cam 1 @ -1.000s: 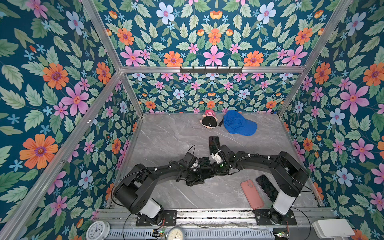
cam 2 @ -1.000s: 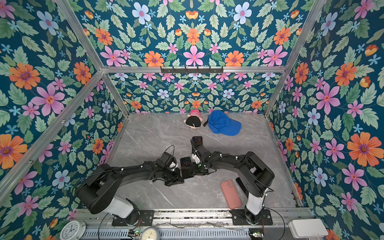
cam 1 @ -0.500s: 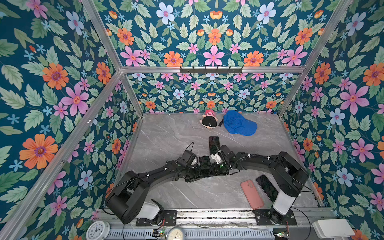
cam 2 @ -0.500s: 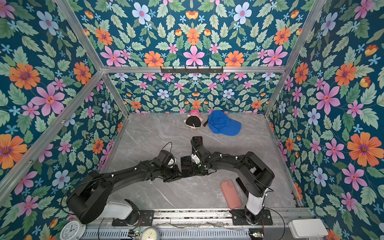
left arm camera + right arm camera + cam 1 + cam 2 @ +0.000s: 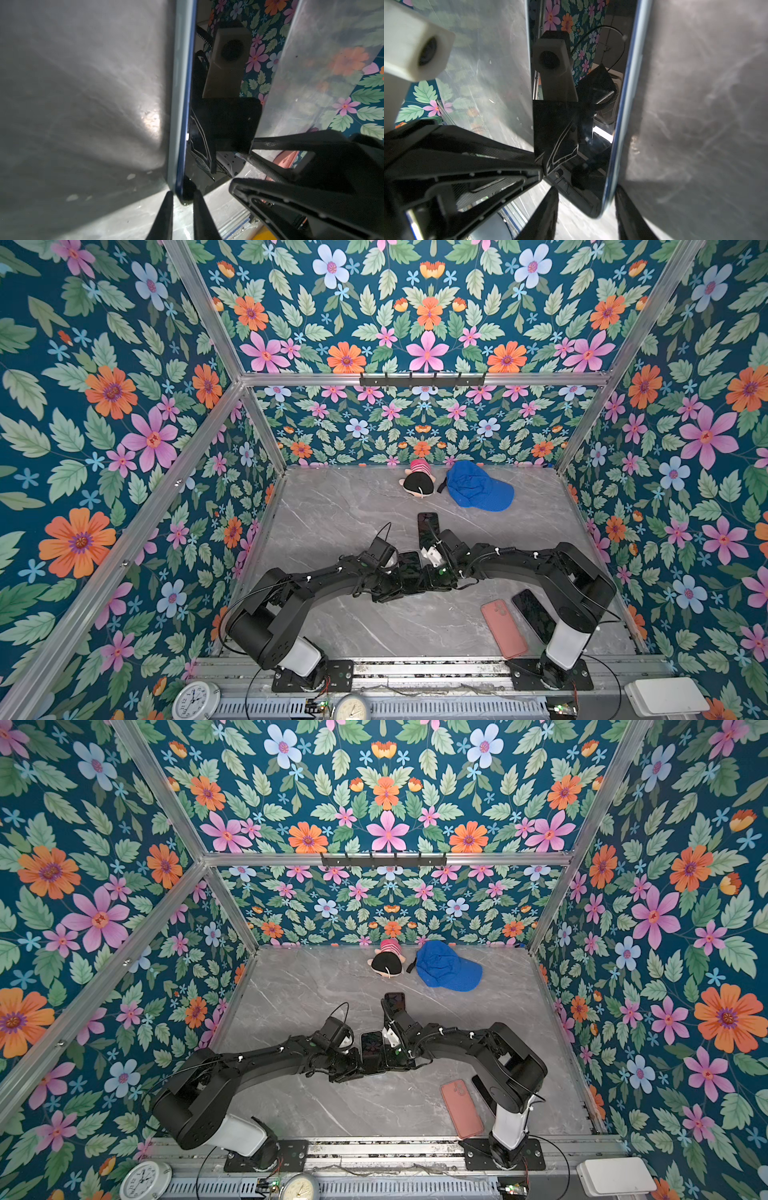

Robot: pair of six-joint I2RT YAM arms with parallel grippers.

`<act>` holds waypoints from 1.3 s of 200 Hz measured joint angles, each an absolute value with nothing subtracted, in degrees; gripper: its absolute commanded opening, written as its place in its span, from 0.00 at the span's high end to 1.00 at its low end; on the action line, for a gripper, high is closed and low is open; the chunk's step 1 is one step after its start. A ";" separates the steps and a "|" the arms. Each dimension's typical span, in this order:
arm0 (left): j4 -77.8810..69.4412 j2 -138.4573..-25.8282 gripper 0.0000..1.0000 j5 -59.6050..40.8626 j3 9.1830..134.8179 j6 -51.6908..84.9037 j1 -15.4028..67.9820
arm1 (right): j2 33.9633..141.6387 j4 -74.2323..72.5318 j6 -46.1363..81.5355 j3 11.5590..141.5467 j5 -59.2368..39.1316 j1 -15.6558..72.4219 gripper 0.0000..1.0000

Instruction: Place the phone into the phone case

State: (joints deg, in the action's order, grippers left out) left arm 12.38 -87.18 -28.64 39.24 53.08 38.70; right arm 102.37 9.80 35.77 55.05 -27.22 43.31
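Observation:
A dark phone (image 5: 409,570) with a blue-grey rim sits between my two grippers at mid-table in both top views. In the left wrist view I see the phone (image 5: 182,124) edge-on. My left gripper (image 5: 182,192) is shut on its near corner, one finger on each face. In the right wrist view my right gripper (image 5: 587,188) straddles another corner of the phone (image 5: 591,145). One finger lies against the back and the other sits by the lower edge. A pink phone case (image 5: 503,628) lies flat at the front right, away from both grippers.
A second dark phone (image 5: 534,616) lies beside the pink case, by the right arm's base. A black slab (image 5: 428,526) lies just behind the grippers. A blue cap (image 5: 478,489) and a plush toy (image 5: 417,483) sit against the back wall.
My left arm has swung farther in and its gripper has come up against the phone's left side, taking its corner. The right arm and the phone have stayed put.

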 measured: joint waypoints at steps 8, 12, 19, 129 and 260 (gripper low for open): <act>12.43 -87.46 0.85 -28.49 39.31 52.90 38.70 | 102.43 9.72 35.77 55.05 -27.31 43.29 0.55; 12.47 -87.70 0.85 -28.12 39.27 52.75 38.72 | 102.48 9.67 35.77 55.05 -27.38 43.27 0.55; 12.49 -88.09 0.86 -28.36 39.24 52.51 38.76 | 102.52 9.58 35.77 55.05 -27.42 43.27 0.55; 14.20 -87.59 0.85 -27.07 39.77 51.09 38.39 | 102.15 10.81 35.97 55.29 -26.59 43.35 0.56; 6.90 -82.48 0.65 -27.14 35.77 53.67 37.54 | 99.83 15.97 36.86 54.85 -22.61 43.35 0.72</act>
State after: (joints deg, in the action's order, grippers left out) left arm 6.90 -82.48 -27.14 35.77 53.67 37.54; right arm 99.83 15.97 36.86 54.85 -22.61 43.35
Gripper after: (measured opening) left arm 0.340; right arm 0.289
